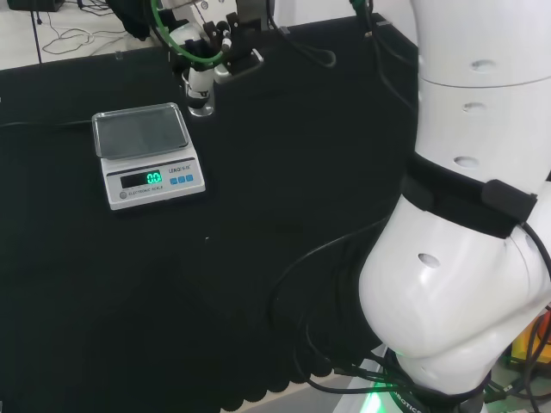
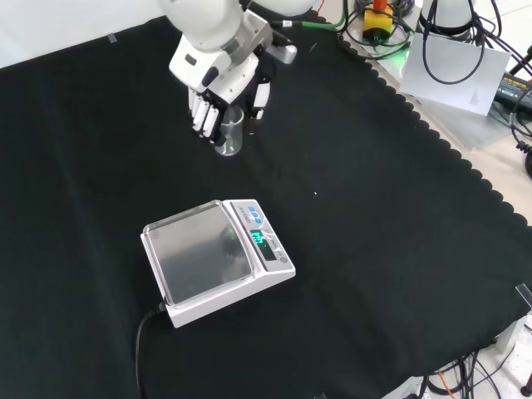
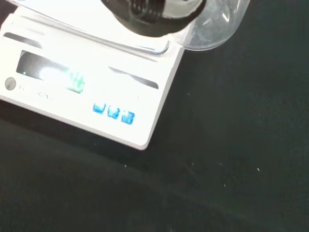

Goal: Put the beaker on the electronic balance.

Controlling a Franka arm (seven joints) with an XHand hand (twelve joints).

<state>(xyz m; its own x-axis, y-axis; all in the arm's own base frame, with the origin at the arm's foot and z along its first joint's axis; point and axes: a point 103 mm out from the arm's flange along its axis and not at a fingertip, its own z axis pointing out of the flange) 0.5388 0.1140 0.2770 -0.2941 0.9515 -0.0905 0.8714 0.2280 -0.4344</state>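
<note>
Curled round the clear beaker (image 1: 201, 96), the hand (image 1: 196, 60) grasps it near the desk's (image 1: 284, 172) far edge in the head view, beyond the electronic balance (image 1: 146, 155). From the front, hand (image 2: 218, 87) and beaker (image 2: 230, 131) sit above the balance (image 2: 218, 259), apart from it. At the wrist, beaker (image 3: 217, 26) and balance (image 3: 91, 92) appear close together.

Cloth (image 2: 374, 249): black, covering the bench, its scalloped hem running along the right edge in the front view.
Floor (image 1: 52, 34): pale, showing beyond the cloth's far edge in the head view, with dark cables (image 1: 65, 39) lying on it.
Cables (image 2: 457, 37): black, looping beyond the cloth's top right corner in the front view.
</note>
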